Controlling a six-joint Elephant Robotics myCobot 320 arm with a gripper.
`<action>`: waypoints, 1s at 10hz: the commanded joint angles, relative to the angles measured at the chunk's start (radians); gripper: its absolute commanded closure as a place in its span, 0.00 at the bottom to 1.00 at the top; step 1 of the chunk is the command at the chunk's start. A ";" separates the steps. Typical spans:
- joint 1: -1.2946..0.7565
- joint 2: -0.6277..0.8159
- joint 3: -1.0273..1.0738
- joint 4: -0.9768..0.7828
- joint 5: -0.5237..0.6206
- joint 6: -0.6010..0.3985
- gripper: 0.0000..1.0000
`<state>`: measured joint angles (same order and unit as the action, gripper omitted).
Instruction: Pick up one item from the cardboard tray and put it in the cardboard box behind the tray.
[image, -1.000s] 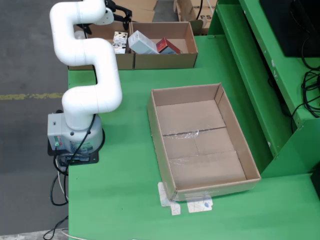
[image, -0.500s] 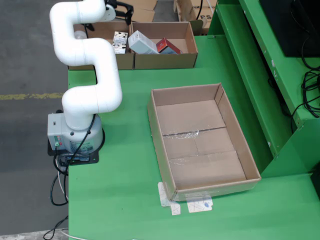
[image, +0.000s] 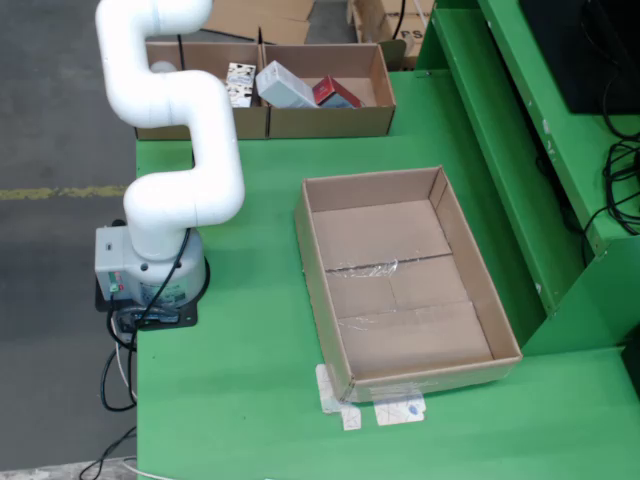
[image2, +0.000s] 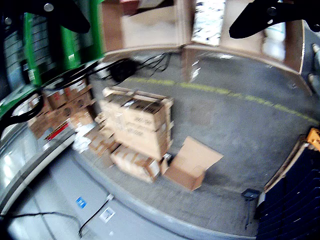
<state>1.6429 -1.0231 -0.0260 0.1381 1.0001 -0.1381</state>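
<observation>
In the fixed view the white arm (image: 170, 150) rises from its grey base (image: 148, 268) at the left edge of the green table (image: 250, 380) and bends up out of the top of the picture, so the tool itself is out of sight there; in the riding view its two black fingers (image2: 270, 17) show at the top left and top right corners with a broad gap between them and nothing held in that gap, so the tool stands wide and empty; the same view looks past the edge of a cardboard compartment holding a patterned white box (image2: 209, 20) and out over the grey floor (image2: 240, 135), where a stack of cartons (image2: 137, 132) and an open carton sit; back in the fixed view, the divided cardboard tray (image: 330, 118) sits at the far edge of the table, and in it lie a patterned black-and-white box (image: 239, 83) by the divider, a pale grey box (image: 284, 85) tilted just right of it, and a red box (image: 333, 93) touching the grey one's right side; the right part of that compartment is bare cardboard; the large cardboard box (image: 400, 280) sits nearer, in the middle of the table, open-topped, its floor taped across, with green table between it and the tray; scraps of white paper (image: 380, 408) lie at its near edge; a raised green shelf (image: 520, 130) borders the right side.
</observation>
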 joint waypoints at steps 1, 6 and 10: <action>-0.012 0.162 0.026 -0.108 -0.050 -0.040 0.00; -0.062 0.244 0.026 -0.313 0.033 0.020 0.00; -0.220 0.433 0.026 -0.706 0.181 0.053 0.00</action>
<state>1.5216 -0.7301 -0.0260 -0.1824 1.1212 -0.0965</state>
